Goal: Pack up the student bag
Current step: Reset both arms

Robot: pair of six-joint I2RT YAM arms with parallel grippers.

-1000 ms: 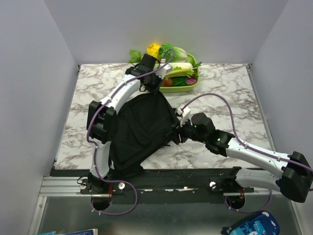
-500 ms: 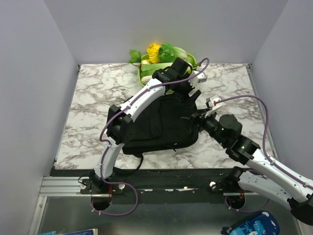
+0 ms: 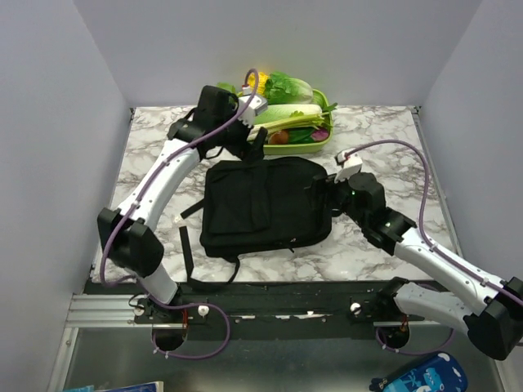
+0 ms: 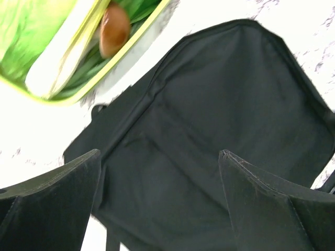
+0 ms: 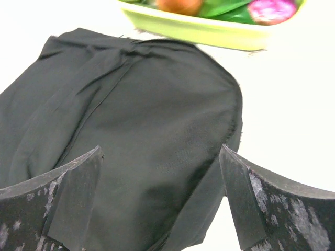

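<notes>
the left end effector [image 4: 158, 154] and right end effector [image 5: 160, 150] hang spread and empty close to the flat student bag [image 3: 261, 204].

I've got a lime-green tray [image 3: 324, 140] of vegetables [image 3: 286, 86] at the far edge of the marble counter [image 3: 155, 155], and a blue patterned pouch [image 3: 421, 377] below its near-right corner.

No legible text, label, brand, number or sign in any view. The bag [image 3: 265, 204] shows no readable marking (print on the blue item [image 3: 418, 377], near right, is too small to read).
</notes>
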